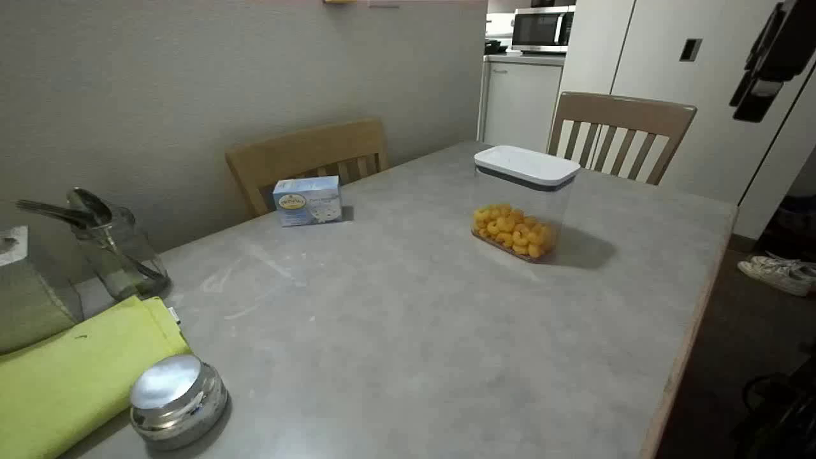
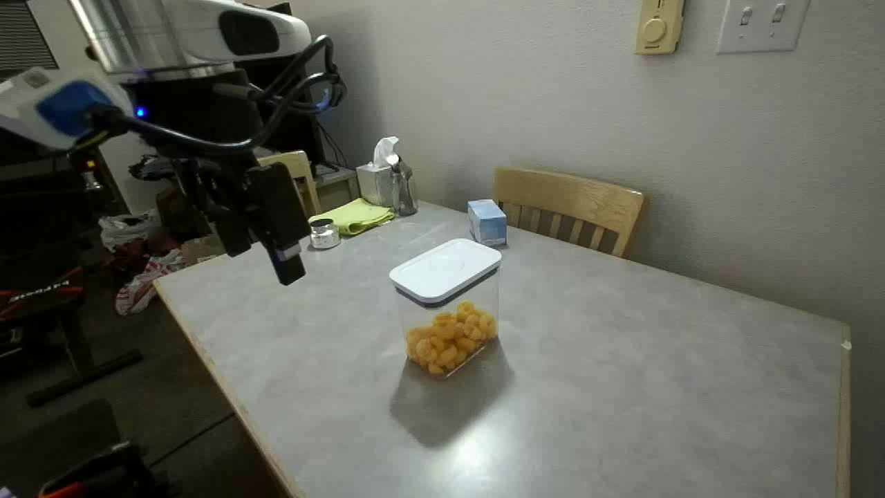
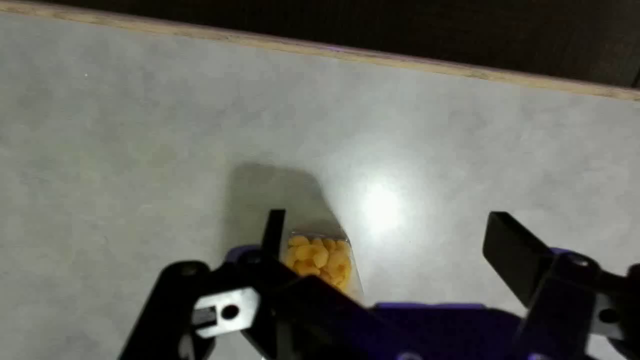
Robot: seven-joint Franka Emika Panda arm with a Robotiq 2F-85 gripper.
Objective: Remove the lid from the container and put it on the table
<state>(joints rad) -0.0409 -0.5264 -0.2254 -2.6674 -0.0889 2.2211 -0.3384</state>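
Observation:
The white lid (image 1: 528, 164) sits flat on top of the clear container (image 1: 519, 197), with a dark seal band under it. The lid also shows in an exterior view (image 2: 446, 270). The container stands upright on the grey table (image 1: 395, 331) with yellow-orange pieces inside, also seen in an exterior view (image 2: 453, 339). My gripper (image 2: 264, 266) hangs in the air above the table, apart from the lid and to its left in that view. In the wrist view the gripper (image 3: 387, 222) is open with nothing between its fingers. There the container (image 3: 320, 260) is partly hidden behind one finger, and the lid is hidden.
A blue tea box (image 1: 309, 201) stands near the wall side. A metal tin (image 1: 178, 401), a yellow-green cloth (image 1: 89, 376), a glass jar with cutlery (image 1: 121, 255) and a tissue box (image 2: 374, 183) stand at one end. Wooden chairs (image 2: 574, 204) stand at the table's edges.

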